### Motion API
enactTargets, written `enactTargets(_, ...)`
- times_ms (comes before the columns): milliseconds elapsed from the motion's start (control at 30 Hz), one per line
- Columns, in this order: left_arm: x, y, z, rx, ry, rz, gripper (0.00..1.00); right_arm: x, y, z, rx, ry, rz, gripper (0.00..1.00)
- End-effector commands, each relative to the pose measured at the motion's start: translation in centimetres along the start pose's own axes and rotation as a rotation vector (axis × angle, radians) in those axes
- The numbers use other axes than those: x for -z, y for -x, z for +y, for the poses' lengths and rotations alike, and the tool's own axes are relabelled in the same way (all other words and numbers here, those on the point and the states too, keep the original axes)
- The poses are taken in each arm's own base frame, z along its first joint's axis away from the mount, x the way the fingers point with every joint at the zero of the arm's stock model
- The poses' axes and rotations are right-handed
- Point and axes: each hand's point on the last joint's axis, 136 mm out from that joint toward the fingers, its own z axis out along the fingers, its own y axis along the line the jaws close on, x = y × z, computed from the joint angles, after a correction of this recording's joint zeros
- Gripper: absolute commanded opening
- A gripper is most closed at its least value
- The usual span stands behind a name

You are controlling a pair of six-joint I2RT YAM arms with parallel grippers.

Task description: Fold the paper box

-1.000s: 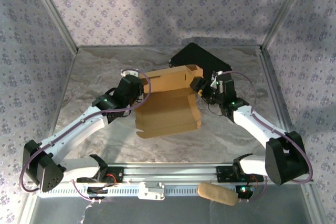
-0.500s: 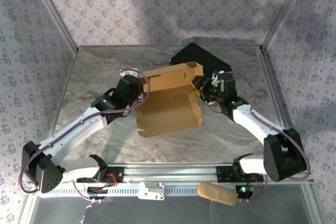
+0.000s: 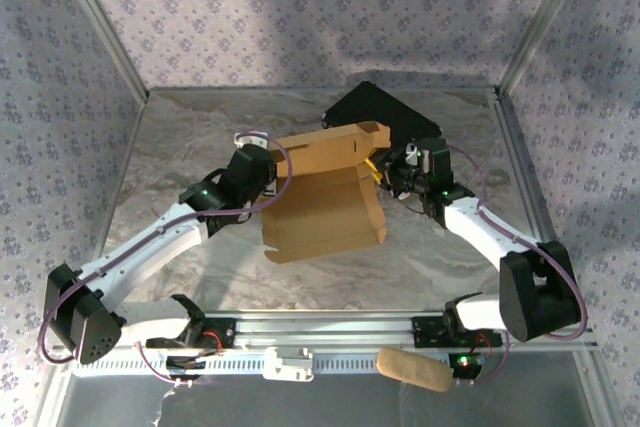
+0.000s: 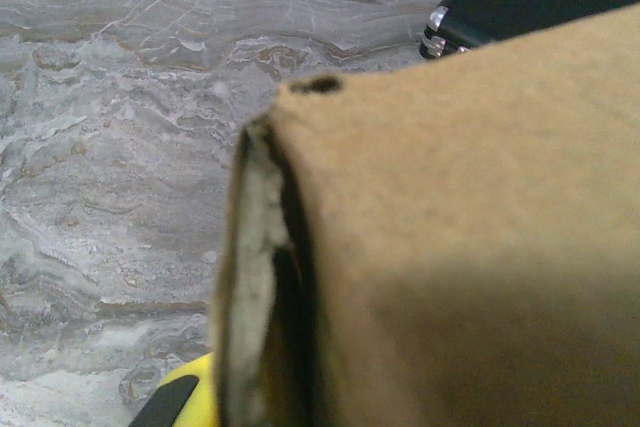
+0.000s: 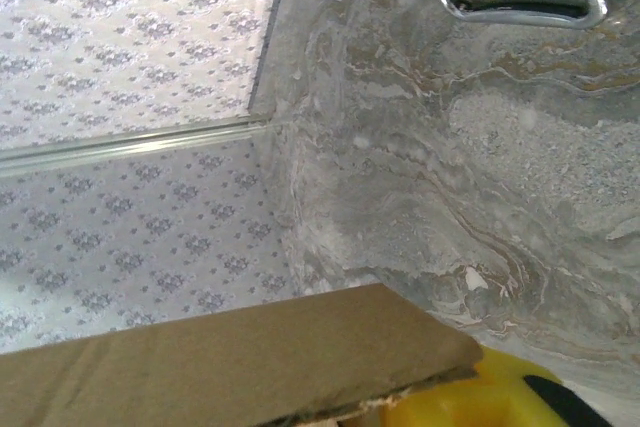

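Paper box (image 3: pixel 322 197), top view: a part-folded kraft sheet just in front of the black case (image 3: pixel 385 112), likely light, easily creased and stiff only at folds. The left gripper (image 3: pixel 268 172) pinches its far-from-case edge, and the right gripper (image 3: pixel 380 169) sits at the case-side edge. Left wrist view: the thin doubled wall (image 4: pixel 262 277) favours edge grips. Right wrist view: the box lies across a yellow finger (image 5: pixel 470 397); the jaws are part open.

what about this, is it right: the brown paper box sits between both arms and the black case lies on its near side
Not quite. The black case lies on the far side of the paper box, as the top external view shows. The rest holds.
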Motion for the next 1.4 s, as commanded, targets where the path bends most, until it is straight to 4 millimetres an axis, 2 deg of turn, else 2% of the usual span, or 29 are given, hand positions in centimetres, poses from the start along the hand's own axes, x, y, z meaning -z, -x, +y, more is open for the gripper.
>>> enactTargets(0,-0.2,0.0,-0.5,-0.037,0.005,-0.016,0.00,0.0,0.0,0.9,-0.039,0.009,0.029,0.29)
enactTargets(267,-0.7,0.1,-1.7,-0.050,-0.004,-0.014,0.00,-0.2,-0.4,1.5,-0.051,0.023,0.032,0.25)
enactTargets(567,-0.5,0.7,-2.8,0.031,-0.055,-0.018,0.00,-1.5,-2.3,1.2,-0.011,-0.012,0.054,0.27)
enactTargets(700,-0.5,0.9,-3.0,0.048,-0.064,-0.016,0.00,-2.3,-3.4,1.1,0.009,-0.024,0.060,0.27)
enactTargets(900,-0.2,0.9,-2.7,0.049,-0.059,-0.016,0.00,-2.4,-4.0,1.1,0.058,-0.060,0.064,0.27)
enactTargets(1000,0.0,0.9,-2.0,0.054,-0.046,-0.011,0.00,-1.1,-3.7,1.8,0.120,-0.068,0.032,0.28)
enactTargets(1233,0.5,1.0,-0.3,0.068,-0.046,0.002,0.00,6.6,-2.8,5.6,0.435,0.009,-0.120,0.38)
enactTargets(1367,0.8,1.5,0.2,0.067,-0.079,0.025,0.00,9.8,-2.0,7.0,0.600,0.080,-0.124,0.40)
